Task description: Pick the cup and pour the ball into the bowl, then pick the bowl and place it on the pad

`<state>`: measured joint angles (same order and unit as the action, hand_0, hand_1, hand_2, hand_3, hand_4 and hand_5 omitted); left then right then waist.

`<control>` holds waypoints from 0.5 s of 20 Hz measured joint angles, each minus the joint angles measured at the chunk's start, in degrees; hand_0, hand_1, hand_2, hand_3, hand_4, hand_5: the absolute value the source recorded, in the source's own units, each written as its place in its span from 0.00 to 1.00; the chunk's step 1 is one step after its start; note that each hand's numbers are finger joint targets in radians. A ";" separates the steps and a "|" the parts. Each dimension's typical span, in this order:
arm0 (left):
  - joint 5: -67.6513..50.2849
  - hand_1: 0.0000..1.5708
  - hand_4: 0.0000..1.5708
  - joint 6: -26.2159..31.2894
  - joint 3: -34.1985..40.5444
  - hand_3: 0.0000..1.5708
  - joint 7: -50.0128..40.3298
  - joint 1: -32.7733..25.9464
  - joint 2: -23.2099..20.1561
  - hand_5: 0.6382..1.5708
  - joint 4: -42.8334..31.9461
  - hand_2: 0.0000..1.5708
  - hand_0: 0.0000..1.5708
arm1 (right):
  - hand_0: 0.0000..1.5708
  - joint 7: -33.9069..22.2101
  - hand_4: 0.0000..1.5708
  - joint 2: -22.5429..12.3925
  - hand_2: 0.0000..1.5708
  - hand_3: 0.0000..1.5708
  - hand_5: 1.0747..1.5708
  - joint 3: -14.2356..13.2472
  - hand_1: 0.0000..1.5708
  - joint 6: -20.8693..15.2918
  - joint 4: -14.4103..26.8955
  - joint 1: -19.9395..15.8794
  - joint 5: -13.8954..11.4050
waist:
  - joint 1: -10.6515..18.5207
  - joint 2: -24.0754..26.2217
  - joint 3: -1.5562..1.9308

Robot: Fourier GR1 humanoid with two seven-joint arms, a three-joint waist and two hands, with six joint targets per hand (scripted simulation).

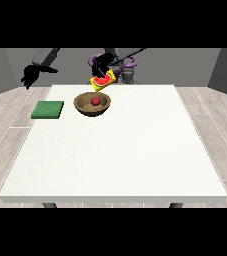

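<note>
Front view showed the hand [103, 64] at upper centre curled round the tilted cup [103, 81] above the bowl [92, 104], ball [95, 101] already inside; the bowl, probably stiff and light, seemed best taken by its rim, near the pad [48, 109].

Bright even light, perhaps faint shadows

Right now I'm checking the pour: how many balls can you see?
1: a small red ball lies inside the brown wooden bowl, beside the green square pad. The tilted yellow cup could hide another.
</note>
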<state>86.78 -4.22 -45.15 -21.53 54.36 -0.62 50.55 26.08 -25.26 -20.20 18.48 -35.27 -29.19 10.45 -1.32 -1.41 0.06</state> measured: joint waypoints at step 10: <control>2.89 0.00 0.84 3.29 3.85 1.00 4.29 0.01 -0.56 0.78 4.91 1.00 0.00 | 0.00 -0.43 0.29 -1.12 0.00 0.00 0.97 -0.79 0.00 2.04 2.43 1.28 1.22 | 2.50 -0.38 -0.06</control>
<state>89.67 -0.93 -41.30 -17.24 54.37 -1.18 55.46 25.66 -26.38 -20.99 20.53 -32.83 -27.91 11.67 1.19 -1.79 0.00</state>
